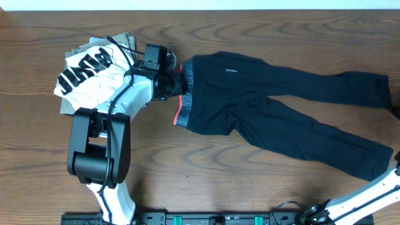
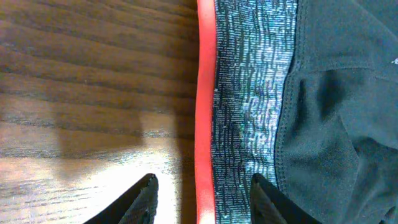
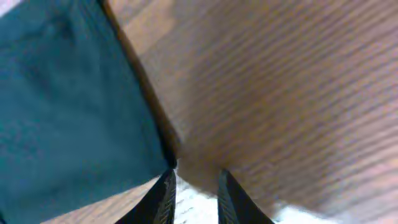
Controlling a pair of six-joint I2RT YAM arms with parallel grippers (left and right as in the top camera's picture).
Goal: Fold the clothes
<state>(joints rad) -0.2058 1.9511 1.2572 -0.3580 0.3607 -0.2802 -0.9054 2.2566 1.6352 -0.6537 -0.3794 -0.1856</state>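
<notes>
**Both grippers poised, nothing gripped**

The pants (image 1: 281, 106) lay flat across the table (image 1: 250, 25), waistband (image 2: 249, 112) to the left. The left gripper (image 2: 205, 202) hung over that band with its jaws about half apart. One finger was over bare wood, the other over the grey, the red edge (image 2: 204, 93) between them, holding nothing. At the far end the right gripper (image 3: 194, 198) sat by a leg's corner (image 3: 152, 146), jaws a narrow slit, empty as well. The risk, I reckoned: that slit might be too tight to take the hem, or close beside the cloth. On the left, a pinch could catch only the top layer, and stretchy fabric would drag crooked. The shirt (image 1: 87, 72) lay close by, easily snagged.
</notes>
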